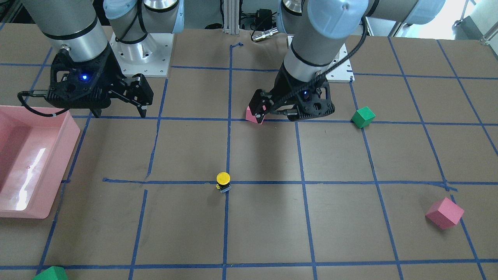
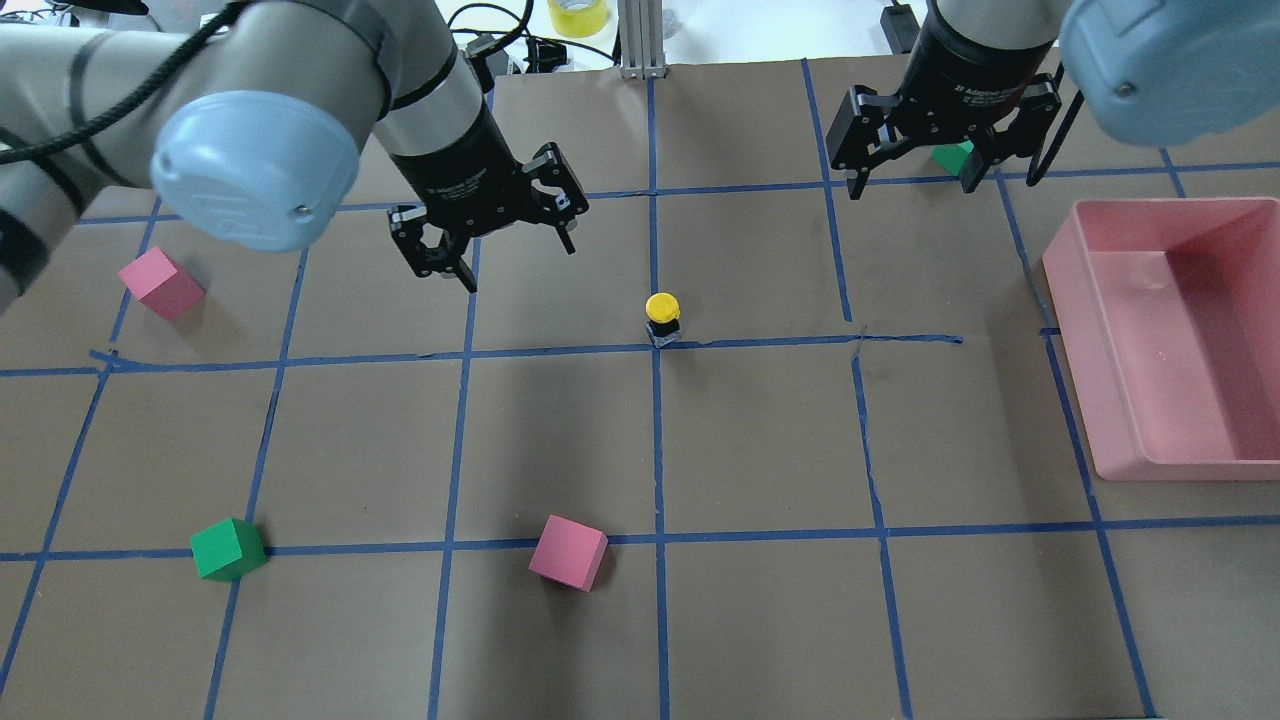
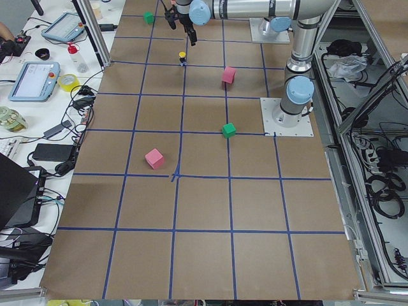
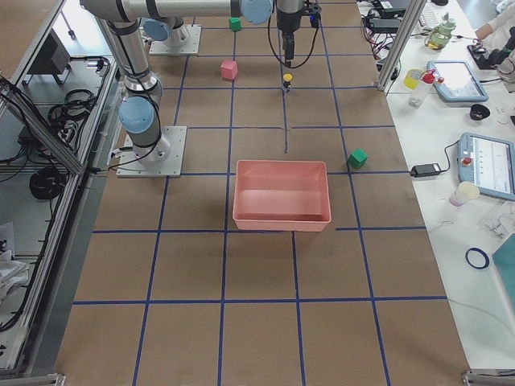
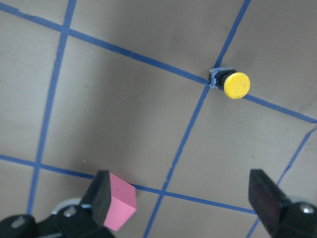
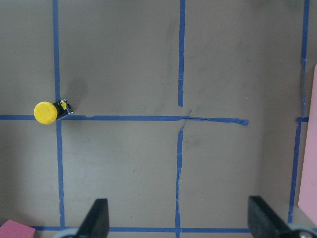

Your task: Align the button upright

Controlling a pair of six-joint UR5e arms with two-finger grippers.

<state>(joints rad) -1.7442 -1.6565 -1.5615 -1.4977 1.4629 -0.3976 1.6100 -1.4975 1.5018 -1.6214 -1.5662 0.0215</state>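
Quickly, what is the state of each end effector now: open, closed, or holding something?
Left end effector: open, holding nothing.
Right end effector: open, holding nothing.

One button (image 2: 662,318), two pink cubes (image 2: 160,283) (image 2: 568,552), two green cubes (image 2: 228,549) (image 1: 363,116), one tray (image 2: 1170,208)

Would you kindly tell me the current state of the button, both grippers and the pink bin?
button, upright on its base, yellow cap up, untouched.
left gripper, open, empty, above the table.
right gripper, open, empty, above the table.
pink bin, right way up, empty.
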